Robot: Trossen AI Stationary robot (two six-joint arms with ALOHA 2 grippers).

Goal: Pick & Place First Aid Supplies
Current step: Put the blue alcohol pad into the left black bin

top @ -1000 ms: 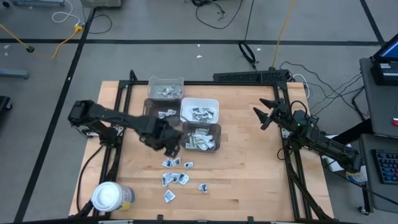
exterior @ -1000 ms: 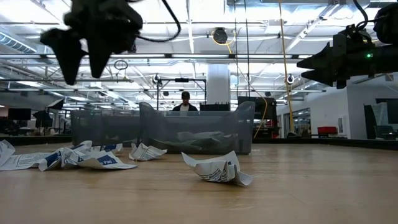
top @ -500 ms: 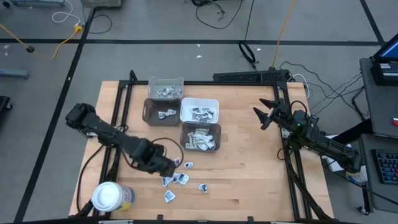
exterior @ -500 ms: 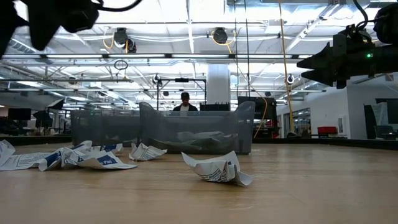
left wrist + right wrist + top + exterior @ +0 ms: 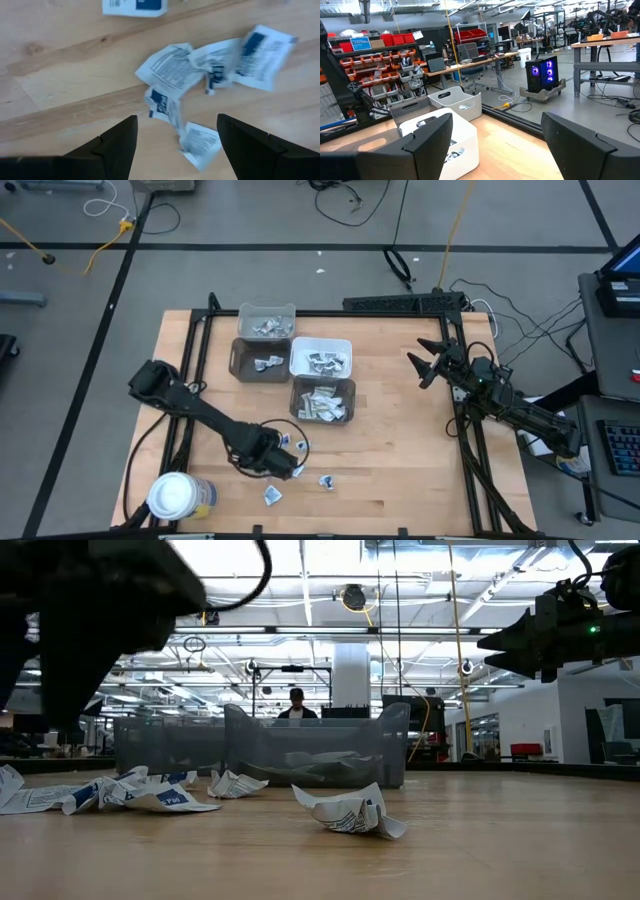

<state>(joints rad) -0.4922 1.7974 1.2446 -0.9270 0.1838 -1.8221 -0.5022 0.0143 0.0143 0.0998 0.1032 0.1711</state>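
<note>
The left gripper (image 5: 175, 145) hangs spread and empty over loose packets (image 5: 172, 70) on the table (image 5: 400, 460) — they lie just ahead of and between its fingers (image 5: 117, 142). Beyond them stand four bins (image 5: 322, 399) with more packets inside. The right gripper (image 5: 425, 363) waits well apart — spread wide, holding nothing.

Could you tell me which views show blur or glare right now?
Left wrist view: the packets look motion-smeared. Low view: the left hand is a dark out-of-focus mass, with bright ceiling lights behind. High view: evenly lit and sharp.
</note>
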